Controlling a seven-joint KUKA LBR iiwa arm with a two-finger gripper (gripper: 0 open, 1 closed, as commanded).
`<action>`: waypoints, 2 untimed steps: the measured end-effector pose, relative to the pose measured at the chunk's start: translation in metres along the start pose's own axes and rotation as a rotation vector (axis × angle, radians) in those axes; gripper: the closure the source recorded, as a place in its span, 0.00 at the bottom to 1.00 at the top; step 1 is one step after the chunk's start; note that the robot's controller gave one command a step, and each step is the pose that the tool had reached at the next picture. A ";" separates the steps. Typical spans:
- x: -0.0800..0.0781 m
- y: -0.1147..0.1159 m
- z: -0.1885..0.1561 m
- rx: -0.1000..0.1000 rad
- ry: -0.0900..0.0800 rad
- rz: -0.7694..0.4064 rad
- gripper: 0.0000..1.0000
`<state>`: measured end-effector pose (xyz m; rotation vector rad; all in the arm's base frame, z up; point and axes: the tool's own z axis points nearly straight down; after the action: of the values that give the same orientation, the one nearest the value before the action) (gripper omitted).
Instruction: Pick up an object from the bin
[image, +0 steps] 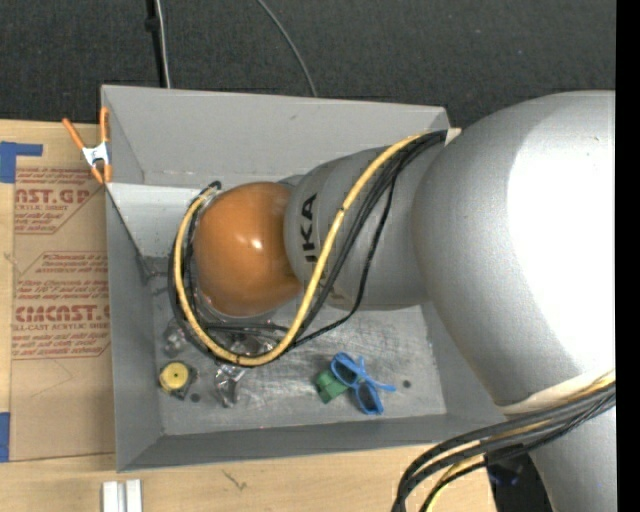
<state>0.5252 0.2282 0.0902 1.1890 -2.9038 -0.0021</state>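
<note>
My gripper (228, 381) pokes out as a silvery metal tip low over the bin floor at the front left. A small yellow round disc (174, 376) lies just left of it, close to the bin's left wall. To the right, a pair of blue toy glasses (358, 384) lies on the floor beside a small green block (326, 385), and they appear to touch. I see nothing held.
The arm with its orange dome and yellow and black cables covers the middle and back of the bin. A tiny dark bit (405, 385) lies right of the glasses. Small dark scraps (175, 342) sit near the left wall.
</note>
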 end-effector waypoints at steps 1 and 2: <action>0.006 0.023 0.018 0.005 -0.010 -0.183 0.00; 0.005 0.023 0.016 0.005 -0.013 -0.183 1.00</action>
<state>0.5058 0.2408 0.0740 1.4554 -2.7962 -0.0030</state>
